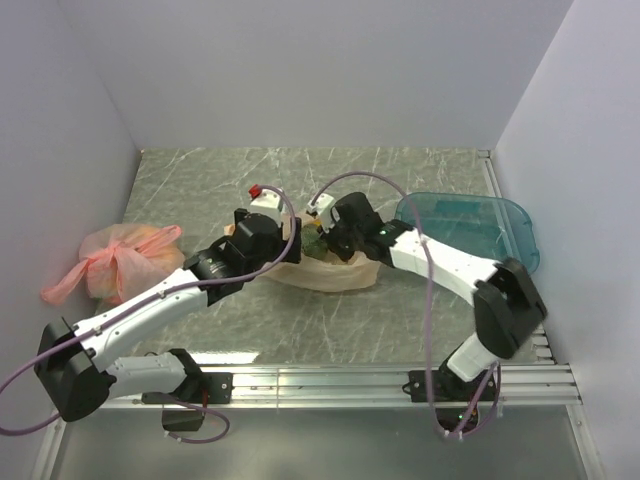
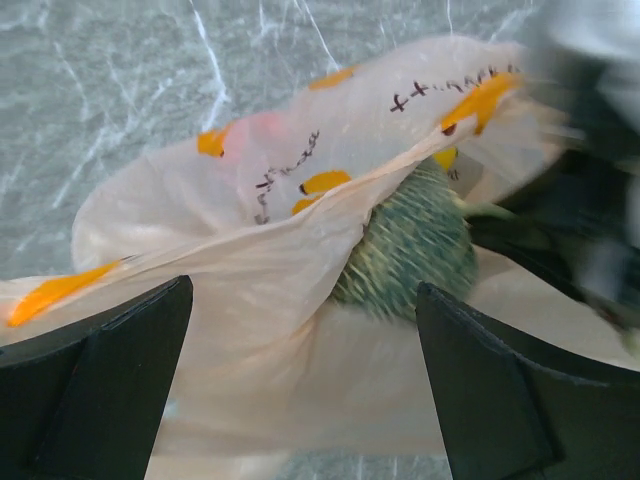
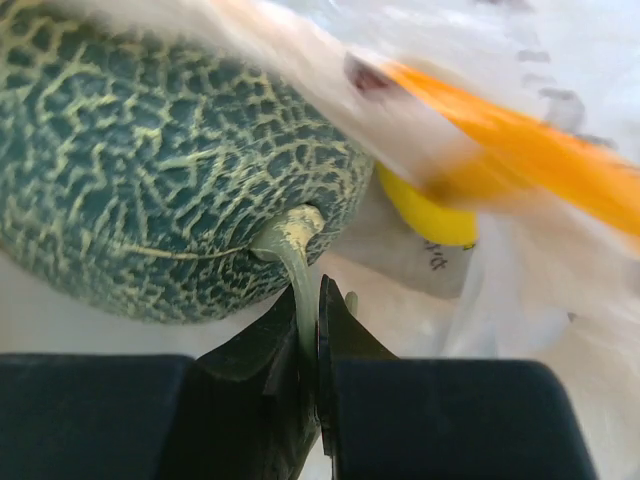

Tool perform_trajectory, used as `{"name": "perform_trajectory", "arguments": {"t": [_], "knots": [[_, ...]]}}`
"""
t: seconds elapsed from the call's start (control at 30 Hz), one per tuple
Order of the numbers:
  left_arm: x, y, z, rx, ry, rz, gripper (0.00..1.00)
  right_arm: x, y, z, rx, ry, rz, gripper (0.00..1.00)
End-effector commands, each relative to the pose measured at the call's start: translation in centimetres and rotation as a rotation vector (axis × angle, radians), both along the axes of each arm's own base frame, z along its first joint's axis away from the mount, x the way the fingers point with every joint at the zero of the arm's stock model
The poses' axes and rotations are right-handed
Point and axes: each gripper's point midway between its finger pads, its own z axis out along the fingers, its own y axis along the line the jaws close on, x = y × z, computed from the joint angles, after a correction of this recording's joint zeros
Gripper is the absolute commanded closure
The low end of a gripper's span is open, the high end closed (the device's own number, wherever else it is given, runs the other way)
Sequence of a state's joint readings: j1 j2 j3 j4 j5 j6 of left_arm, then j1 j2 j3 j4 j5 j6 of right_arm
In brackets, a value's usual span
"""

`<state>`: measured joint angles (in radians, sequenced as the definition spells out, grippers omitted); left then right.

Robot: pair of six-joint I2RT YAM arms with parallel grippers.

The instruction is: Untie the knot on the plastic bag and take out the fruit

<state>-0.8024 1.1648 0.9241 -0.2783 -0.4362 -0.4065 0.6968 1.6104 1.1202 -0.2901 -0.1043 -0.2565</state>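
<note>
Where the table (image 1: 400, 170) meets the left wall, a pink bag (image 1: 115, 258) lies tied at its top. It is well apart from the rest.

Next comes the left claw (image 2: 303, 300). Its two black fingers (image 2: 110, 380) are spread wide, and it hangs over the plastic bag (image 2: 250, 300). I cannot tell if it touches the bag. The bag lies flat and crinkly near the middle of the table, pale with orange marks (image 2: 322, 181) and some dark writing on it.

At the bag's right side its edge is open. A round green melon (image 3: 150, 170) with a net-like skin peeks out there, with bag under it and bag over its top.

The right claw (image 3: 315, 330) is just beside the melon. Its fingers are pressed together on the melon's pale stem (image 3: 297, 275), pinching it. Behind the melon, inside the bag, a bit of yellow fruit (image 3: 430, 215) shows.

Far to the right, a blue tray (image 1: 470, 228) sits on the table by the wall.
</note>
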Motion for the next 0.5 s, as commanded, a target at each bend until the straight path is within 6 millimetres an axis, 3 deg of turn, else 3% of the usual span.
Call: {"name": "perform_trajectory", "arguments": {"t": [0.0, 0.3, 0.33, 0.47], "knots": [[0.5, 1.1, 4.2, -0.031, -0.100, 0.028, 0.01, -2.3, 1.6, 6.4, 0.163, -0.084, 0.045, 1.00], [-0.4, 2.4, 5.3, -0.076, -0.133, 0.051, 0.00, -3.9, 0.1, 11.1, 0.351, -0.218, -0.064, 1.00], [-0.5, 2.7, 5.4, -0.083, -0.139, 0.057, 0.01, -4.1, -0.2, 10.4, 0.357, -0.212, -0.074, 1.00], [-1.3, 4.1, 5.2, -0.117, -0.152, 0.095, 0.01, -5.0, 0.1, 11.0, 0.438, -0.207, -0.060, 1.00]]}}
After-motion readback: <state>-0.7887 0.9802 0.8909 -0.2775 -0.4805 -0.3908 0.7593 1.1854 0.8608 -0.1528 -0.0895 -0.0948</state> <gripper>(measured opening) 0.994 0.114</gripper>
